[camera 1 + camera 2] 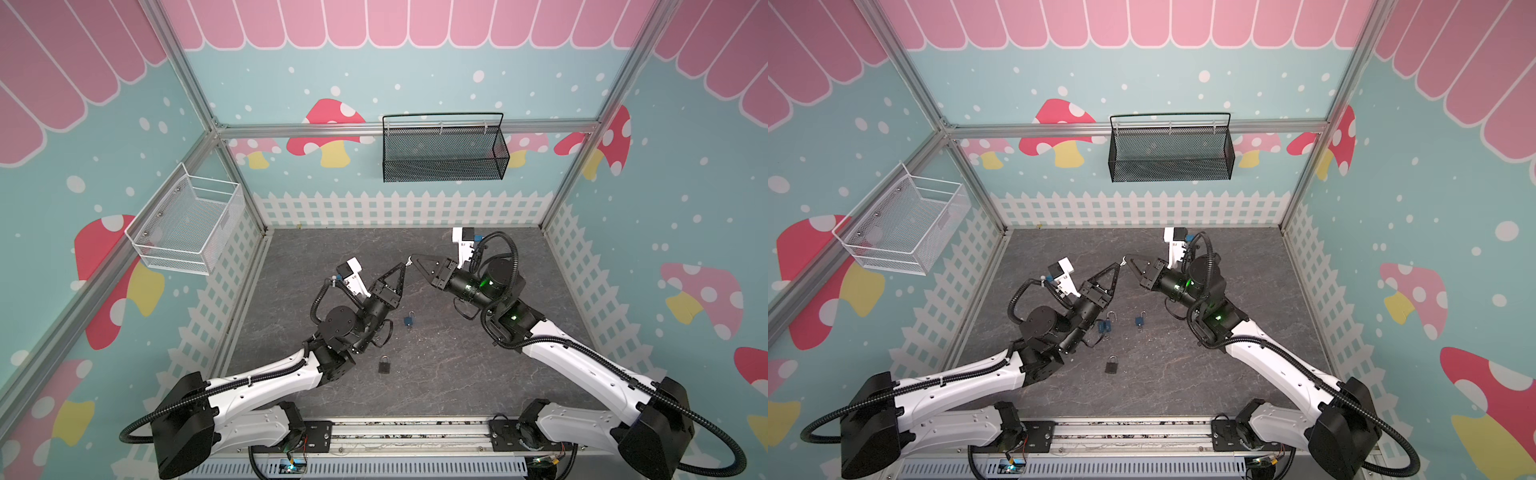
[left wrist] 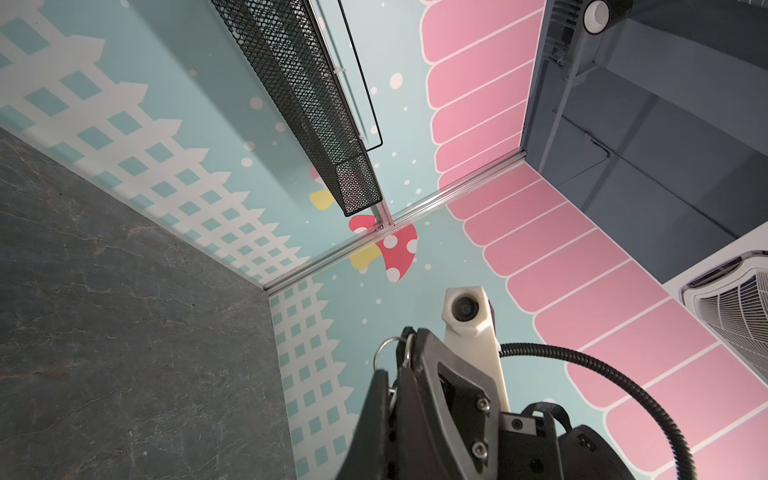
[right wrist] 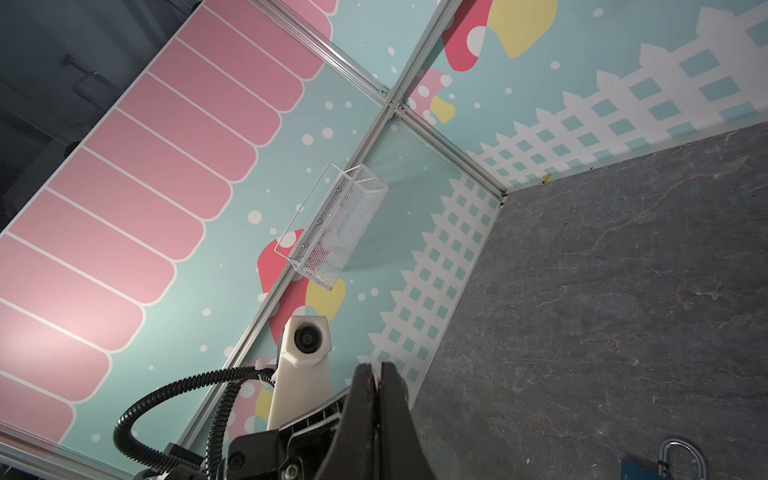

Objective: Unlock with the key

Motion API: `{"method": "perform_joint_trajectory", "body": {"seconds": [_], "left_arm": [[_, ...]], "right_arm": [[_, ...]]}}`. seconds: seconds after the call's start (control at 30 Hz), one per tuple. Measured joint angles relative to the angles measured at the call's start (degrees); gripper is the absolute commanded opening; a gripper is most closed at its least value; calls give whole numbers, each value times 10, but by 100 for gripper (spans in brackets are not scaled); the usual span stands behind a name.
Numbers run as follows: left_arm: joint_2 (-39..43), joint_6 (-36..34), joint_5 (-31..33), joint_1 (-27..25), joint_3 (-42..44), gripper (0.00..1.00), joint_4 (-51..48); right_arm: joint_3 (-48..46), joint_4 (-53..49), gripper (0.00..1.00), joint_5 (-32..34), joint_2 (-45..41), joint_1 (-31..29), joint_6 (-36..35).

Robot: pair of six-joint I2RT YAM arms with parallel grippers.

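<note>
Both the left gripper (image 1: 403, 265) and right gripper (image 1: 411, 257) meet tip-to-tip in mid-air, pinched shut on a silver key ring (image 2: 380, 345). A blue padlock (image 1: 409, 321) and a dark grey padlock (image 1: 385, 365) lie on the grey tabletop (image 1: 478, 374) beneath, nearer the left arm.

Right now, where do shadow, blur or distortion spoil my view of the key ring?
Left wrist view: key ring sharp, glinting, beside the dark right gripper. Right wrist view: gripper in shadow, ring hidden. Both top views: ring only a tiny bright speck; posts splayed by the wide lens.
</note>
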State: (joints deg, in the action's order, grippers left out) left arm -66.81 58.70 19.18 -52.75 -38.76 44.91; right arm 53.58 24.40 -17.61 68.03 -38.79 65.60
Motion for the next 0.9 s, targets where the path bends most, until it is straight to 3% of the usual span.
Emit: {"method": "perform_joint_trajectory", "body": {"seconds": [0.17, 0.37, 0.5, 0.63, 0.9], "left_arm": [[4, 0, -42, 26, 0, 0, -25], [44, -13, -107, 67, -10, 0, -166], [77, -40, -174, 114, -24, 0, -274], [92, -82, -248, 161, -59, 0, -367], [75, -156, -375, 197, -131, 0, -470]], "right_arm": [[-1, -17, 38, 7, -8, 2, -26], [3, -64, 51, -4, -40, 23, -72], [6, -91, 53, -46, -54, 54, -105], [18, -120, 55, -130, -42, 90, -145], [35, -157, 60, -288, 17, 104, -202]]}}
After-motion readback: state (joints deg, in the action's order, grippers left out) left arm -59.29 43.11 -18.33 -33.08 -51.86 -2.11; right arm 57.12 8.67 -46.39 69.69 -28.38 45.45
